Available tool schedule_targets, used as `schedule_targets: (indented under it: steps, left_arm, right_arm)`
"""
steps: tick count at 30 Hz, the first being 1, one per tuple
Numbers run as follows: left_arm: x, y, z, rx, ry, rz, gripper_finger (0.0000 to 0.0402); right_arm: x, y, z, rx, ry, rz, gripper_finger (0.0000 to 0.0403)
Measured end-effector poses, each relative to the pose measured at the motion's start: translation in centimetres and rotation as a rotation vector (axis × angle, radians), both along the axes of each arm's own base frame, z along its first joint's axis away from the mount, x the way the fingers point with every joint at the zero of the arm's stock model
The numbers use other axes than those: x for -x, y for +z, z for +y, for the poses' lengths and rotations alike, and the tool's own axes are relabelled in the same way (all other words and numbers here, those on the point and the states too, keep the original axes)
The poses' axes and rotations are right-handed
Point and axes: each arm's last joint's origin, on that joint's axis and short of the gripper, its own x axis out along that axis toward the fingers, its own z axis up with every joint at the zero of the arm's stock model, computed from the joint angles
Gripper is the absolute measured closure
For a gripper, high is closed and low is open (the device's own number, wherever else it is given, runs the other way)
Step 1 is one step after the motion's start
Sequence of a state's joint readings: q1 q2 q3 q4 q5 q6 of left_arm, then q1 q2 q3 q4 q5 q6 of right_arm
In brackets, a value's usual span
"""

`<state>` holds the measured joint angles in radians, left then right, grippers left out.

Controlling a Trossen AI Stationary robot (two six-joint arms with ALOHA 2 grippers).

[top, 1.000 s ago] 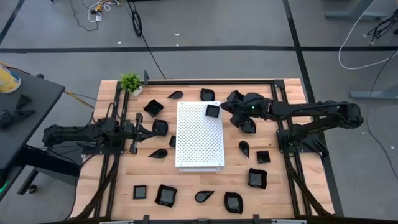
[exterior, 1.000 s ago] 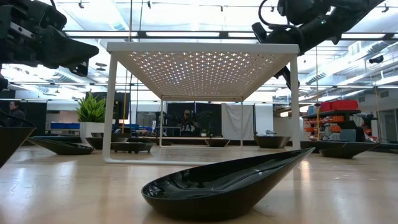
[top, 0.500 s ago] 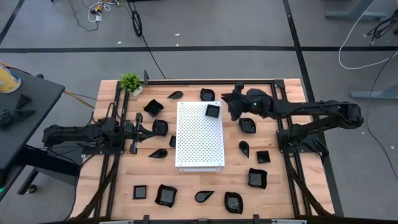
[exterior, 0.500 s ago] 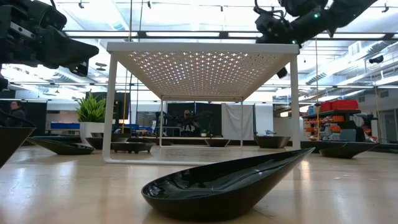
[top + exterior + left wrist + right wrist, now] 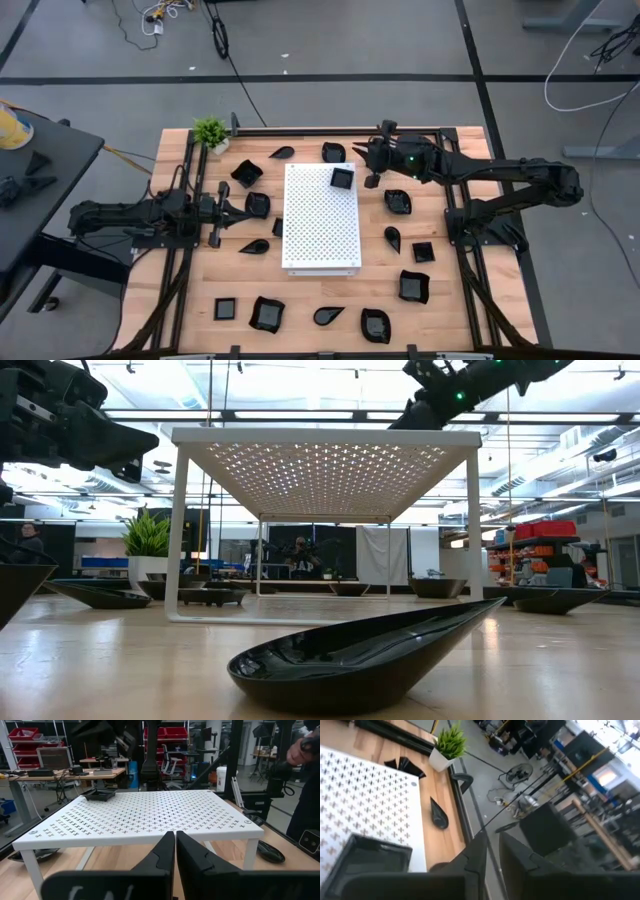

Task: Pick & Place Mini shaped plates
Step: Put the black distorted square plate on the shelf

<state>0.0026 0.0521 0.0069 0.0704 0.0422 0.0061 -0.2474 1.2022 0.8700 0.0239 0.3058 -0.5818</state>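
Since a second ago, the right arm has risen from the dish on the board to above its far corner; its right pincer (image 5: 366,157), nearly closed, holds nothing visible. On the wooden counter (image 5: 300,295), the white perforated rectangular board (image 5: 320,225) carries one small glossy black square plate (image 5: 342,178); other mini shaped plates (image 5: 400,201) lie around it. The left pincer (image 5: 262,209), shut and empty, waits beside the board.

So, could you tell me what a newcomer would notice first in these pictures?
Probably the white perforated board raised on legs mid-table, with one square black dish on its far end. Small glossy black dishes ring it on the wooden table, and the right gripper hangs beside that far end.
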Motion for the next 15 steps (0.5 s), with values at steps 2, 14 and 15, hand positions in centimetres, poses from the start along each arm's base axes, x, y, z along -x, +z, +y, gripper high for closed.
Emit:
schedule_targets:
  steps: [2, 14, 15]
  left_arm:
    - [0.0, 0.0, 0.0, 0.0, 0.001, 0.0, 0.0381]
    - [0.0, 0.0, 0.0, 0.0, 0.0, 0.001, 0.0381]
    - [0.0, 0.0, 0.0, 0.0, 0.0, 0.0, 0.0381]
  right_arm:
    - [-0.2, 0.0, -0.1, -0.02, -0.006, -0.001, 0.0348]
    - [-1.6, 1.3, -0.3, -0.06, -0.011, 0.029, 0.0348]
    - [-1.7, 1.5, -0.3, -0.071, -0.015, 0.02, 0.0348]
